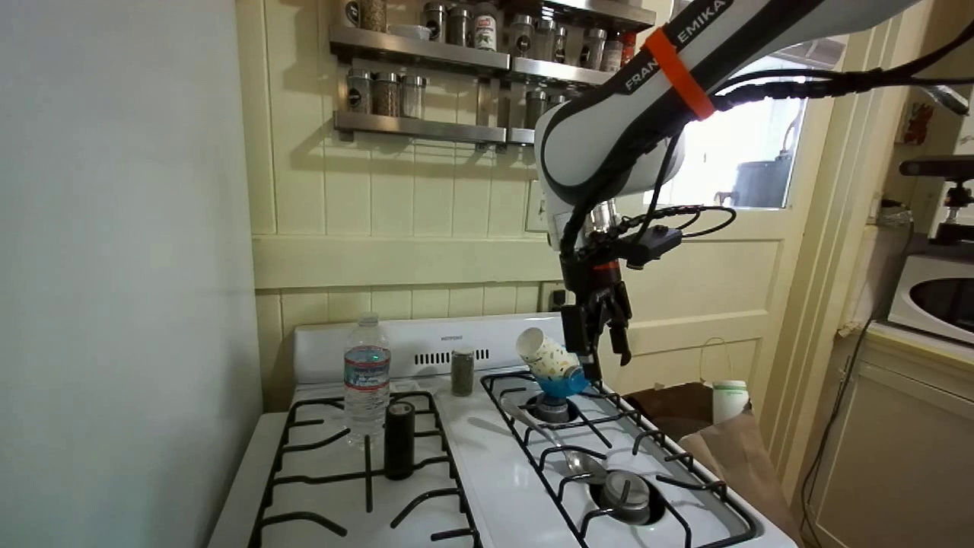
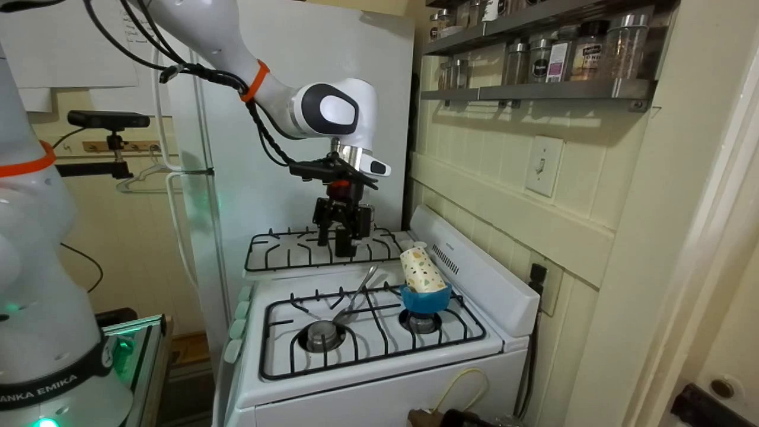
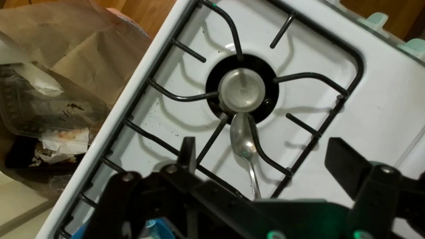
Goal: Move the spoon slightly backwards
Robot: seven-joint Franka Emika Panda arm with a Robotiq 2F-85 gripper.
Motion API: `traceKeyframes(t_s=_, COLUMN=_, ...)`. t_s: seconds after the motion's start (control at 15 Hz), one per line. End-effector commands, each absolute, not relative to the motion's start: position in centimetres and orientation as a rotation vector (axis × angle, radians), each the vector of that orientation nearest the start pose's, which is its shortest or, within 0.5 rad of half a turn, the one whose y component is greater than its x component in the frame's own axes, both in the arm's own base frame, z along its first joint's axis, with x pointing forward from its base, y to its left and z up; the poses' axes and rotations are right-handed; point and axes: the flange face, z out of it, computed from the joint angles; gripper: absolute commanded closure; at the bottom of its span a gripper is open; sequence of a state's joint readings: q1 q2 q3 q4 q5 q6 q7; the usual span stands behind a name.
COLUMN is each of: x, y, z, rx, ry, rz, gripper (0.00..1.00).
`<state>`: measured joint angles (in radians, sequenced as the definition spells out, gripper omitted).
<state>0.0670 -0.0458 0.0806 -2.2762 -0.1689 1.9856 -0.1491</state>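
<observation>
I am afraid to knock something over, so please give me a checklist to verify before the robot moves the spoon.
1. Hand open: ok, jaws apart.
2. Hand empty: ok, nothing held.
3. Spoon visible: ok; handle's end hidden in wrist view.
4. Spoon free of grate: not ok, a prong passes over its broad end.
5. Spoon apart from burner: not ok, its broad end touches it.
6. Cup stable: cannot tell, it leans in the blue bowl.

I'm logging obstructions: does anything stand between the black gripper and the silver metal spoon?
Partly: a curved black metal grate prong crosses over one edge of the spoon; nothing visible blocks the gripper from the handle.
</observation>
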Motion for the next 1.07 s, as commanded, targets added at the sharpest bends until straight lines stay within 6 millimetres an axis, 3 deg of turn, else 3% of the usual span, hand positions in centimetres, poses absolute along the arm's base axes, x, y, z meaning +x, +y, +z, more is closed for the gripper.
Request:
traceKeyframes(t_s=0.0, x=48.9, y=7.9, z=33.9, rx=-3.191, ry=-0.818, rz=0.272, gripper=0.00)
traceKeyframes(t_s=0.4, x=49.8, y=10.7, z=31.2, rx=-3.126, ry=-1.174, rz=0.047, gripper=0.00)
traceKeyframes(t_s=0.6, x=49.4, y=10.8, z=29.8, rx=-3.104, ry=-1.201, rz=-0.017, gripper=0.00)
traceKeyframes(t_s=1.0, x=50.5, y=9.0, z=27.0, rx=-3.107, ry=-1.019, rz=-0.217, gripper=0.00)
